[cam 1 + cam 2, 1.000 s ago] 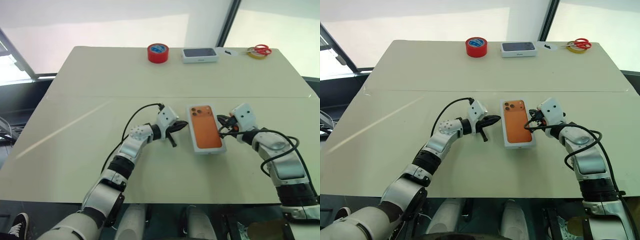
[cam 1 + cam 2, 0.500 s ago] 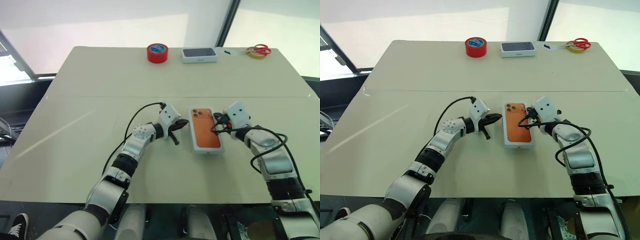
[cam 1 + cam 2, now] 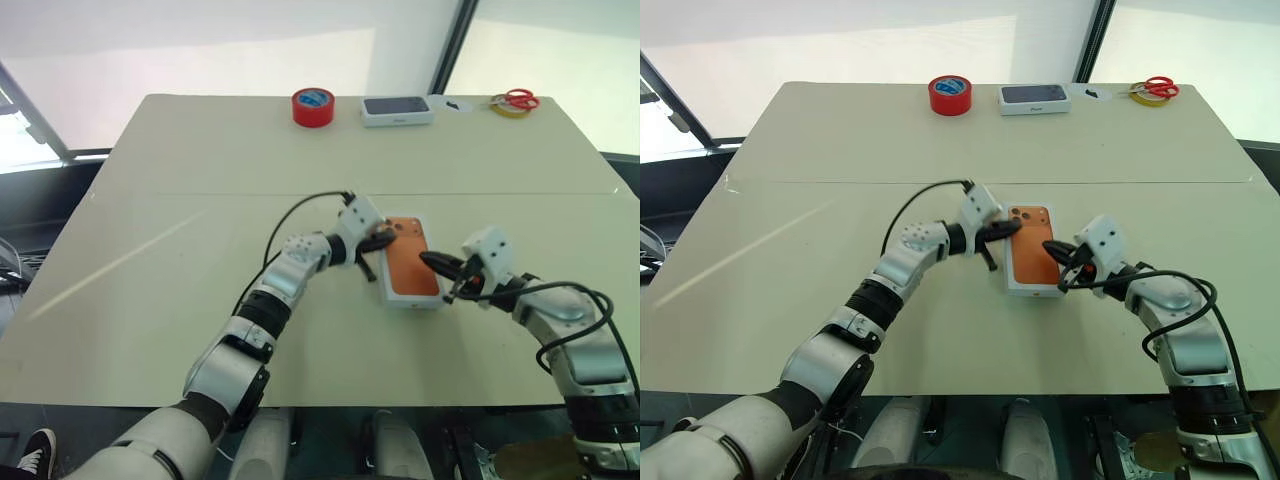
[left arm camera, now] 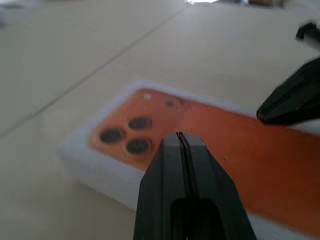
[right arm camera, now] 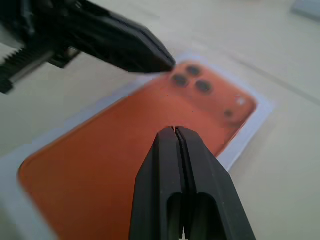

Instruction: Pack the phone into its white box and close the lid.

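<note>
The closed white box (image 3: 421, 303) lies at the table's middle, an orange phone's back pictured on its lid, the three lenses at the far left corner. My left gripper (image 3: 388, 237) is shut, and its tip sits at that camera corner, over the lenses (image 4: 131, 134). My right gripper (image 3: 428, 258) is shut too, its tip resting over the box's right half. In the right wrist view the shut fingers (image 5: 173, 150) hover just above the orange picture (image 5: 115, 135), with the left gripper (image 5: 162, 62) opposite. Whether either tip touches the box I cannot tell. The lid is on the box.
At the table's far edge stand a red tape roll (image 3: 313, 106), a white box with a dark top face (image 3: 398, 109), and red-handled scissors on a yellow tape ring (image 3: 516, 102). A seam (image 3: 200, 193) crosses the table behind the box.
My left gripper has moved right, from beside the box to over the pictured camera corner. My right gripper has drawn back toward me along the box's right side.
</note>
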Motion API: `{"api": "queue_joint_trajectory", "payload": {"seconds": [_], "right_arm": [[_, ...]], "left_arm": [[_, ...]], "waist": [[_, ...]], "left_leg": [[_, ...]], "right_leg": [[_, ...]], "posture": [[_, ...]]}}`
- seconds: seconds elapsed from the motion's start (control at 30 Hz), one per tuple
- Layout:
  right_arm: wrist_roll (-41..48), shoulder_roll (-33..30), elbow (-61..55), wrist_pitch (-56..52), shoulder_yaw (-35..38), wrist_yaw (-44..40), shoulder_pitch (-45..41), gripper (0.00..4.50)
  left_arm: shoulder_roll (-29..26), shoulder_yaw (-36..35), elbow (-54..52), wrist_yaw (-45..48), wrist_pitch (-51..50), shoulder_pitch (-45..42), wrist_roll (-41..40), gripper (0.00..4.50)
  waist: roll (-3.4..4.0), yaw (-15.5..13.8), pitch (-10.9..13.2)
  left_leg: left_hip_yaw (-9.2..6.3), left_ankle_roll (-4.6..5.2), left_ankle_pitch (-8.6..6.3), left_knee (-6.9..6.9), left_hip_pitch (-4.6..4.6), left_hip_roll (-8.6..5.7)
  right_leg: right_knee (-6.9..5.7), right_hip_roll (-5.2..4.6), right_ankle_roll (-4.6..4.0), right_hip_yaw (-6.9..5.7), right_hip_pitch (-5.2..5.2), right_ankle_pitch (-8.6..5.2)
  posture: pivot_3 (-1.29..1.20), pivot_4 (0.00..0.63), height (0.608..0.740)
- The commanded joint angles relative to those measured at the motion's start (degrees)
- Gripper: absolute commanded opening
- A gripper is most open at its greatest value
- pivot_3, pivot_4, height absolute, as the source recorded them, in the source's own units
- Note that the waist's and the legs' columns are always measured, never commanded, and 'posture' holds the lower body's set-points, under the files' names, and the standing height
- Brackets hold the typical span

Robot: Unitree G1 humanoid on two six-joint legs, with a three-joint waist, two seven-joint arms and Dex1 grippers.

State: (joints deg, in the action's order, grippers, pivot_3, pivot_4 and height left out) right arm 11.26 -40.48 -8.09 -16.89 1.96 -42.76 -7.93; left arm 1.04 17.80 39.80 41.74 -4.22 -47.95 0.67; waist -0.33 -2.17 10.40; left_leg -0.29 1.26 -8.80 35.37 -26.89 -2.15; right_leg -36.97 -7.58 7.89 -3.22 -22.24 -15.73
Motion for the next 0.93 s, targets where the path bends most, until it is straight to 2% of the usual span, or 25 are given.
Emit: {"api": "queue_joint_trajectory", "payload": {"seconds": [0.03,0.1,0.13,0.23,0.37,0.47,0.53,0.63,0.93], "right_arm": [[-6.79,-2.15,1.8,3.18,-4.16,0.44,1.84,0.03],[2.4,1.59,0.12,-3.21,0.23,0.08,0.58,0.57],[3.89,2.48,-0.26,-4.68,1.34,0.35,-0.07,0.87],[4.94,3.16,-0.33,-5.2,2.64,-0.11,-1.49,2.35],[11.6,2.01,-1.23,-5.71,7.91,-3.65,-4.41,4.35],[12.95,0.01,1.1,-6.11,9.43,-6.25,-5.4,4.44],[14.03,-1.06,3.26,-7.55,9.6,-8.35,-5.61,4.44],[13.83,-3.2,4.81,-5.37,10.08,-12.1,-5.23,4.44],[10.8,-11.69,11.69,0.56,12.83,-18.95,-0.27,4.44]], "left_arm": [[-0.82,2.57,1.4,3.18,-3.5,2.06,1.83,0.0],[-1.59,0.29,0.4,3.92,-4.78,1.57,0.0,0.57],[-2.2,-0.53,0.0,3.16,-3.67,1.33,-0.04,0.88],[-3.86,-4.27,-2.17,1.92,-0.54,1.22,-1.92,2.38],[-11.55,-9.95,-9.69,4.89,-0.07,3.57,-5.84,4.35],[-18.87,-7.33,-9.44,6.67,6.15,5.82,-1.02,4.44],[-21.58,-9.65,-7.94,9.88,4.08,6.62,-4.23,4.44],[-25.14,-14.71,-12.95,13.25,3.17,10.4,-9.95,4.44],[-33.03,-19.94,-24.15,12.54,-2.42,23.22,-12.96,4.44]], "waist": [[-0.05,-0.05,-0.39],[-0.15,-0.03,-0.52],[-0.22,0.0,-0.54],[-0.2,0.12,-0.54],[-0.06,0.45,-0.39],[-0.05,0.15,-0.4],[-0.05,-0.24,-0.4],[-0.05,-0.21,-0.39],[-0.01,0.02,-0.4]], "left_leg": [[0.01,-0.03,-0.03,-0.08,0.27,-0.01],[-0.15,-0.13,-0.17,-0.33,0.85,0.14],[-0.19,-0.15,-0.19,-0.34,0.87,0.17],[-0.13,-0.11,-0.24,-0.34,0.83,0.1],[-0.08,0.03,-0.15,-0.29,0.45,0.1],[-0.07,0.03,-0.14,-0.31,0.45,0.09],[-0.08,0.02,-0.15,-0.29,0.48,0.06],[-0.09,-0.06,-0.25,-0.23,0.45,-0.01],[0.01,-0.01,-0.29,-0.28,0.43,0.05]], "right_leg": [[0.1,-0.01,0.02,0.0,0.05,-0.03],[0.84,0.07,-0.2,-0.24,0.91,-0.15],[0.92,0.09,-0.21,-0.25,0.97,-0.15],[0.92,-0.02,-0.19,-0.13,0.97,-0.14],[0.79,-0.01,-0.01,-0.08,0.67,-0.02],[0.76,0.0,0.0,-0.09,0.66,-0.01],[0.83,-0.01,-0.03,-0.12,0.66,-0.02],[0.94,-0.1,-0.24,-0.12,0.59,-0.11],[0.88,-0.12,-0.28,0.01,0.44,-0.08]], "posture": [[0.0,0.15,0.74],[0.0,0.15,0.74],[0.0,0.15,0.74],[0.0,0.15,0.74],[0.0,0.15,0.74],[0.0,0.15,0.74],[0.0,0.15,0.74],[0.0,0.15,0.74],[0.0,0.15,0.74]]}}
